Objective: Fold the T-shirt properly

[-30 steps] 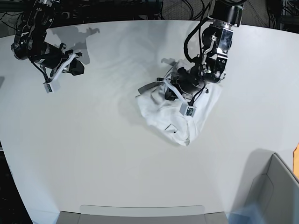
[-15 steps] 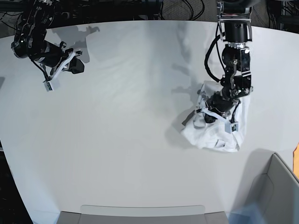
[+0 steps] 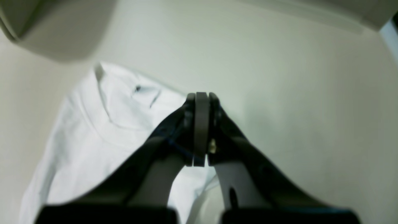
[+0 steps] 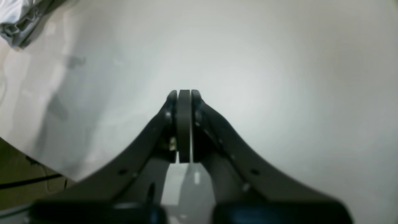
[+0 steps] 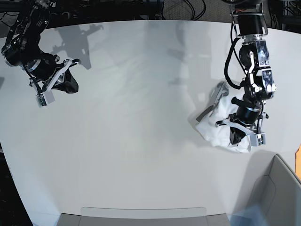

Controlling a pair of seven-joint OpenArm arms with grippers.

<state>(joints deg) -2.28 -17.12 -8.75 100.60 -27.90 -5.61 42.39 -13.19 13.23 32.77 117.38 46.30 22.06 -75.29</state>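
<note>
The white T-shirt (image 5: 215, 126) lies folded into a loose packet at the table's right side. In the left wrist view it (image 3: 102, 124) spreads to the left of and under the fingers. My left gripper (image 5: 241, 135) (image 3: 201, 95) is over the packet's right edge with its jaws pressed together. It does not grip the cloth. My right gripper (image 5: 70, 84) (image 4: 184, 92) is shut and empty above bare tabletop at the far left, well away from the shirt.
A grey open bin (image 5: 277, 188) stands at the front right corner, close to the shirt; its corner shows in the left wrist view (image 3: 56, 28). A grey tray (image 5: 141, 214) sits at the front edge. Something grey and wrinkled (image 4: 15, 18) lies beyond the right gripper.
My left gripper has moved the folded T-shirt from the middle of the table to the right and nearer the front. My right gripper has shifted slightly left and up.
</note>
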